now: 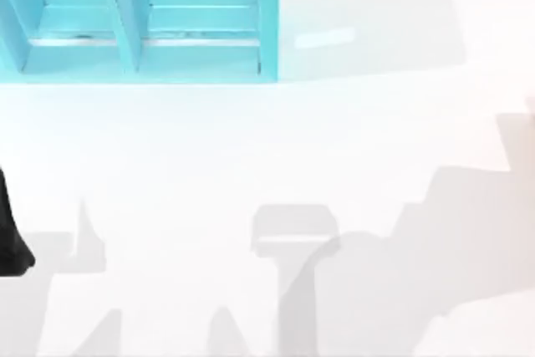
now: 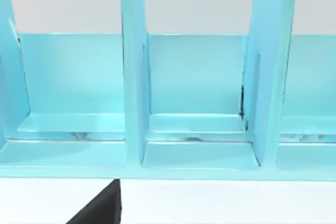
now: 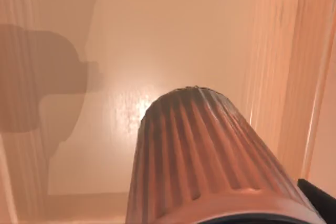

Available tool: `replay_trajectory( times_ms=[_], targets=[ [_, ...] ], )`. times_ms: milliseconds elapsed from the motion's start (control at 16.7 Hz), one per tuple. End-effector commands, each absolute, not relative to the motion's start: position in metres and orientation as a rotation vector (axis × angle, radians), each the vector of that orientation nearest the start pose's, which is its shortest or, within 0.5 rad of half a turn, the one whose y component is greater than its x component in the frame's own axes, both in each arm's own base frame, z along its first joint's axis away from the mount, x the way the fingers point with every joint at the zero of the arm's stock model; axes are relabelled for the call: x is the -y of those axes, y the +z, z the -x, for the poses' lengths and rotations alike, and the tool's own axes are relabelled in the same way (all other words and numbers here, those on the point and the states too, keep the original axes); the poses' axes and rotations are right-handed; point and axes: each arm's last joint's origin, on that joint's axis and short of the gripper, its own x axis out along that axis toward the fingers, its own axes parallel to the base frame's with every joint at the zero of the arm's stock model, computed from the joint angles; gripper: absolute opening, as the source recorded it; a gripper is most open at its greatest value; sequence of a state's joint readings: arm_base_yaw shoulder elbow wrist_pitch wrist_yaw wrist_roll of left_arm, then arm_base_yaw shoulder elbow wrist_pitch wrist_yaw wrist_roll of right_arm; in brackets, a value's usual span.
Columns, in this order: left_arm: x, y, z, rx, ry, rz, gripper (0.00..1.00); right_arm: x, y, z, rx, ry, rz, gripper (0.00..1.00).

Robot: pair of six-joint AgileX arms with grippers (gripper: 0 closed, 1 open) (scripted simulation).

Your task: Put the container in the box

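The ribbed copper-brown tapered cylindrical container [image 3: 202,161] is seen close in front of the right wrist camera, long axis running away from the camera, dark rim nearest, closed base pointing at a smooth peach-orange inner surface of the box [image 3: 173,35] beyond. A box wall rises just beside the container on one side; open floor lies on the other. Whether the right gripper clamps it cannot be told. In the top view, a light-blue compartmented shelf [image 1: 138,31] is set at the far left on a white table [image 1: 267,148], with open room across the rest. A dark piece of the left arm [image 1: 10,236] is parked at the table's left edge.
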State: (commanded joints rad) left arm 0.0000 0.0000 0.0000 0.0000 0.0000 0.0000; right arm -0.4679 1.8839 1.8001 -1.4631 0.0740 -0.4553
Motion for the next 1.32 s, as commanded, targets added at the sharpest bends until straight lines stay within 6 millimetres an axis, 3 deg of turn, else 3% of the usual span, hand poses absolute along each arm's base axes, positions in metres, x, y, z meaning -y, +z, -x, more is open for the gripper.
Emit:
replay_trajectory(
  times_ms=[180,600,900,1320],
  targets=[
    [0.001,0.160,-0.106,0.000,0.000,0.000,1.00,0.160,0.283,-0.322,-1.581,-0.067,0.054,0.00],
    [0.001,0.160,-0.106,0.000,0.000,0.000,1.00,0.157,0.230,-0.320,-1.583,-0.066,0.051,0.00],
    [0.001,0.160,-0.106,0.000,0.000,0.000,1.00,0.157,0.227,-0.319,-1.582,-0.067,0.051,0.00],
    [0.001,0.160,-0.106,0.000,0.000,0.000,1.00,0.157,0.227,-0.319,-1.582,-0.067,0.051,0.53]
  ],
)
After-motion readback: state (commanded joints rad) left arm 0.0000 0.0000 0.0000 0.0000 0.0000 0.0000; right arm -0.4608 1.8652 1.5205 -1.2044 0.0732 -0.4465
